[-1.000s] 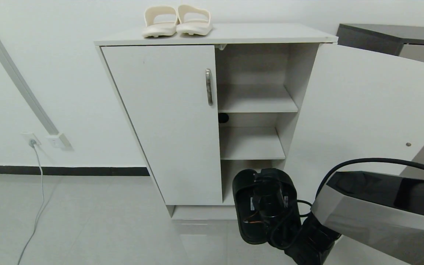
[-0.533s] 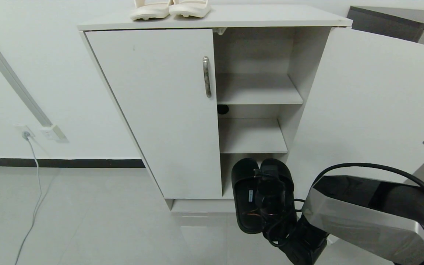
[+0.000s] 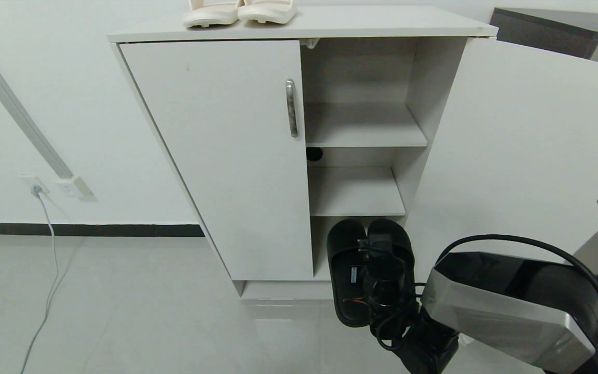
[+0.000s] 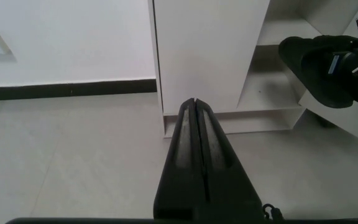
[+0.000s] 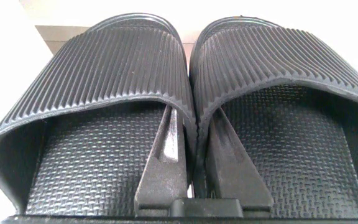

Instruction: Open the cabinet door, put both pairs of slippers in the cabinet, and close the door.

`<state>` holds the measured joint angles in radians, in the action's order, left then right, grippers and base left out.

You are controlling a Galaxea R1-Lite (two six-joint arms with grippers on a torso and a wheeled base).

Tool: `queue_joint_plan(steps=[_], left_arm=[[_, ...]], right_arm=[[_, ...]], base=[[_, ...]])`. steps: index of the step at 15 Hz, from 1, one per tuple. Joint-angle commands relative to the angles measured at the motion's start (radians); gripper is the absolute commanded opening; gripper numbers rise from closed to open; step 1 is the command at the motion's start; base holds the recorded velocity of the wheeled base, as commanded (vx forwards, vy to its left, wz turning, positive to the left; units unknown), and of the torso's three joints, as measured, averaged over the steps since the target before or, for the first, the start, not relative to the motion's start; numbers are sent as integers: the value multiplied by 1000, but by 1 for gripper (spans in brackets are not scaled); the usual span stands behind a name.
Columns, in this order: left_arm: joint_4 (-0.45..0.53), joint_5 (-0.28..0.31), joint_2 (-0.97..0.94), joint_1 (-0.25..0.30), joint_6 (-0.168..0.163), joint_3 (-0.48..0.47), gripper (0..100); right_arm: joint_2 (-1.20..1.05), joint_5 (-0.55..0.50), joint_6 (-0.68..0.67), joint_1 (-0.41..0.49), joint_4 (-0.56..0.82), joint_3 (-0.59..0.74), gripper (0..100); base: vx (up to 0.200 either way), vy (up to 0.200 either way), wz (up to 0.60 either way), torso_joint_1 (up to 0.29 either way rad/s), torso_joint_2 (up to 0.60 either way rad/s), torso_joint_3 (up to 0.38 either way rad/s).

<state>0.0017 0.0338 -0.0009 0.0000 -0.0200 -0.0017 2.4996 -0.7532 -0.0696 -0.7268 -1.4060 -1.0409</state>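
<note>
Pale floor (image 3: 122, 311); shut left door (image 3: 216, 156) beside black slippers (image 3: 344, 239).

White cabinet standing on the tiled floor, cream slippers sitting on top.

The cabinet (image 3: 216, 156) is standing on the pale floor (image 3: 148, 322) against the far wall, its left door sitting shut and its right door (image 3: 512, 145) hanging wide open (two inner shelves, upper (image 3: 364, 127) and lower (image 3: 356, 192), are showing in the right half). A pair of cream slippers (image 3: 239, 11) is resting side by side on the cabinet top, left of its middle. At the left, a grey cable (image 3: 39, 322) is trailing from a wall socket down along the floor.
</note>
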Motion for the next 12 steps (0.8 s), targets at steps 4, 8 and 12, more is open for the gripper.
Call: queue_joint_plan(steps=[4, 8, 12], left_arm=[[0, 0, 2, 0, 0, 0, 0], [0, 0, 2, 0, 0, 0, 0], [0, 0, 1, 0, 0, 0, 0]], right_arm=[[2, 0, 4, 1, -5, 1, 0], [1, 0, 7, 1, -4, 1, 0], [-4, 2, 13, 3, -5, 1, 0]], base=[[0, 0, 0, 0, 0, 0], [200, 0, 0, -5, 2, 5], [200, 0, 0, 6, 5, 0]])
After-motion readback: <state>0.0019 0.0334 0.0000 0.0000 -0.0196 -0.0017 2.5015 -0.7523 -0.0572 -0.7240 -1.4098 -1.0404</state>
